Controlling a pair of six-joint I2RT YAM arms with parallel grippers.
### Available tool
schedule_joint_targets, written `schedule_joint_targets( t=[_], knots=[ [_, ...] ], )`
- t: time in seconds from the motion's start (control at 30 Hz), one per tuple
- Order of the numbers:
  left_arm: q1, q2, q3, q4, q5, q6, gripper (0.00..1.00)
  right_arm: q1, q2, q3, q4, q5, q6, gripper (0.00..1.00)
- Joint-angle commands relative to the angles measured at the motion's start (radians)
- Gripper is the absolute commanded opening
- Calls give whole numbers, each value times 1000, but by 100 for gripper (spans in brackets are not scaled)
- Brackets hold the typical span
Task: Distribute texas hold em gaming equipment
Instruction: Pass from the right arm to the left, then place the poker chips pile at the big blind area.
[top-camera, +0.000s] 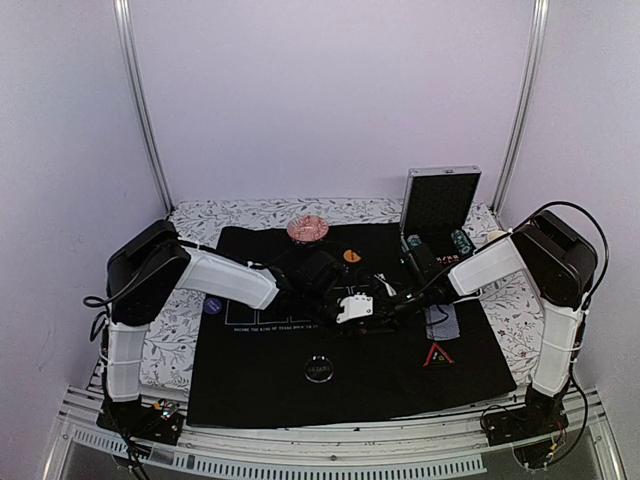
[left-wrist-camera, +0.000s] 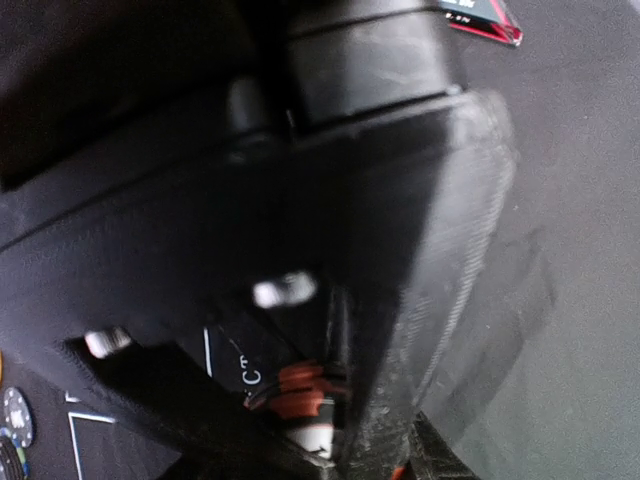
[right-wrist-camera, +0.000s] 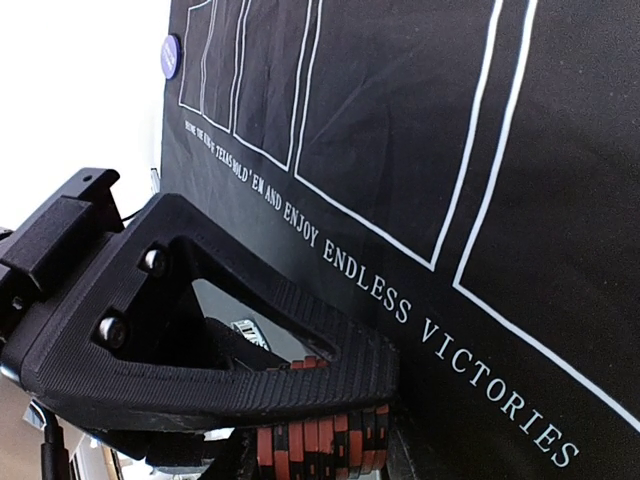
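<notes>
Red and black stripes were shown on the edges of a short stack of poker chips (right-wrist-camera: 310, 445), which was pinched between the right fingers (right-wrist-camera: 340, 375) just above the black mat (right-wrist-camera: 400, 120), near its line of white lettering. The stack was seen edge-on, the chips packed tight together. The left fingers (top-camera: 378, 303) were held close beside the right ones over the middle of the mat. In the left wrist view only a blurred dark mass was shown, with a glimpse of red beneath it, so it could not be told whether they were spread or pressed together.

Other pieces were laid about the mat. An orange button (top-camera: 350, 256) was placed on its far part, a blue button (top-camera: 211, 306) at its left edge and a black button (top-camera: 319, 369) toward the near edge. A small black triangle (top-camera: 438, 355) with a red edge was set near the right side, and blue-grey-backed cards (top-camera: 440, 320) were laid just beyond it. Teal chips (top-camera: 460, 240) were stood beside the silver case (top-camera: 440, 200), and a reddish pile of chips (top-camera: 308, 229) was set at the mat's far edge. The mat was spread on a flowered cloth (top-camera: 250, 212) over the counter.
</notes>
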Motion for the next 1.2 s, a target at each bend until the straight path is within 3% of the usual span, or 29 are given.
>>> schedule_joint_targets(
  t=[0.0,0.1,0.13,0.23,0.37,0.97,1.17],
  knots=[
    [15,38,12,-65,35,-19,19,0,15,-6,27,15,6,17],
    [17,38,12,-65,36,-20,4,-1,9,-6,25,23,8,18],
    [17,38,12,-67,36,-20,0,-1,3,-6,23,28,9,23],
    [20,36,17,-79,38,-22,0,-5,-18,-5,-1,50,1,33],
    [26,39,30,-120,38,-33,0,-18,-61,-23,-34,85,-19,54],
    [50,21,40,-147,66,-102,0,-43,-273,-3,-345,337,-93,63],
    [19,112,196,-334,-31,-94,0,-55,-369,20,-518,500,-116,68]
  ],
)
